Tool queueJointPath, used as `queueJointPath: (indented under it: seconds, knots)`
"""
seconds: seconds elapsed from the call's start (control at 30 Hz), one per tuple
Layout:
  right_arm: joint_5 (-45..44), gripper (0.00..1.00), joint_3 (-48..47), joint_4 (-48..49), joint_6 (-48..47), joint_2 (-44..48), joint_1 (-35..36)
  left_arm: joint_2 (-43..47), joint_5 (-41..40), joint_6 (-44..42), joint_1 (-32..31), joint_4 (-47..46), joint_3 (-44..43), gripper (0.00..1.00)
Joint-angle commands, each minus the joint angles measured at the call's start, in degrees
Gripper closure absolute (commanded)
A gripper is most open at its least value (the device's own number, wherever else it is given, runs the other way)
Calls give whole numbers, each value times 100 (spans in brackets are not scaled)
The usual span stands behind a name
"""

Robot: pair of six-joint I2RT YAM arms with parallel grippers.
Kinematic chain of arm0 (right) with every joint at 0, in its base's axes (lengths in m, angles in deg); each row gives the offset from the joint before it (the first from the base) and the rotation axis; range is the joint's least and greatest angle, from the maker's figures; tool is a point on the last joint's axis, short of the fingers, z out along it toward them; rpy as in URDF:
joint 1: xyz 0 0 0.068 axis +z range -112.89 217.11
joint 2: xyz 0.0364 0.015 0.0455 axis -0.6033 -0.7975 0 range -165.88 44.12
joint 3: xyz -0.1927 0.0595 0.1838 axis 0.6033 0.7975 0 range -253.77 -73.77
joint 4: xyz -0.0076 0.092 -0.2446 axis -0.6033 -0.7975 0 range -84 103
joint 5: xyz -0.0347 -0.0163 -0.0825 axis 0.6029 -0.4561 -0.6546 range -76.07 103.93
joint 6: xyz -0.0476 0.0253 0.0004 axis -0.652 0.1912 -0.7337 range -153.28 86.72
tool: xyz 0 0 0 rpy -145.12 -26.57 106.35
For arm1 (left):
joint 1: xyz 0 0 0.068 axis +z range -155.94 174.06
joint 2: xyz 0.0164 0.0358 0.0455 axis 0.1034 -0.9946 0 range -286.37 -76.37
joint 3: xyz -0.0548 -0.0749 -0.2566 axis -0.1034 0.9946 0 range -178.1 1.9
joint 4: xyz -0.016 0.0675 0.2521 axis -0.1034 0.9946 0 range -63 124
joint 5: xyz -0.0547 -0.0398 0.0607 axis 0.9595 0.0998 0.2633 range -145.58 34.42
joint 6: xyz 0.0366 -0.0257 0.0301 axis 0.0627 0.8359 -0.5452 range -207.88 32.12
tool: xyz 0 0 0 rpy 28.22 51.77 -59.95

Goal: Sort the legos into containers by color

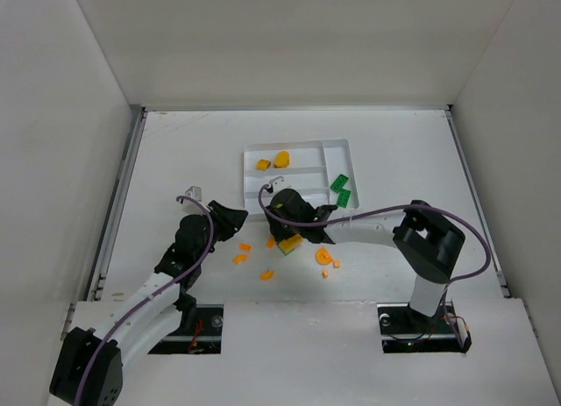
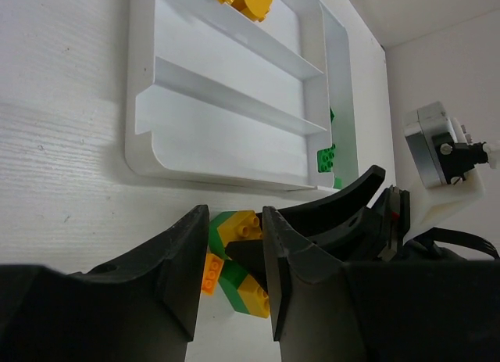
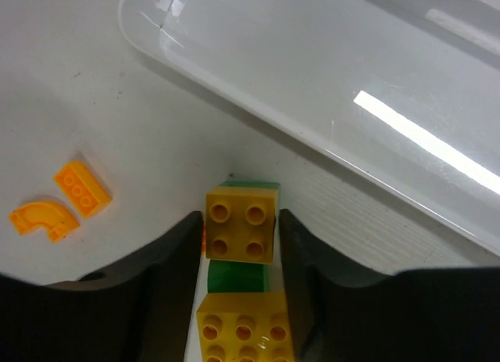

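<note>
The right gripper (image 3: 240, 220) pinches the yellow and green brick stack (image 3: 241, 238) beside the white tray (image 3: 312, 104), while the left gripper (image 2: 234, 221) is slightly open and empty.

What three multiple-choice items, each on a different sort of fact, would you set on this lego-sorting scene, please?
1. Where in the tray do the green bricks lie?
A. In the narrow crosswise section
B. In the middle long section
C. In the long section nearest the arms

2. What colour are the flat pieces scattered on the table?
A. Blue
B. Orange
C. Red

3. In what state is the nearest long section?
A. Empty
B. Full of yellow bricks
C. Holding one green brick

Answers:
1 A, as the top view shows both bricks in the narrow section at the tray's right end.
2 B, as every loose flat piece in front of the tray is orange.
3 A, as the left wrist view shows only its bare white floor.
</note>
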Motion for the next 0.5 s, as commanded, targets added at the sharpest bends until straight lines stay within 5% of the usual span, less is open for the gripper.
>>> queueJointPath:
  seconds: [0.0,0.27,0.47]
  knots:
    - [-139,58,-286,-32,-49,-75,62,-26,72,19,17,-226,0,69]
    - [-403,73,55,389,284,679,9,-26,63,273,-79,-331,-158,57]
    - [632,74,837,1759,1460,1480,-526,-70,-24,1019,-343,-1234,-185,50]
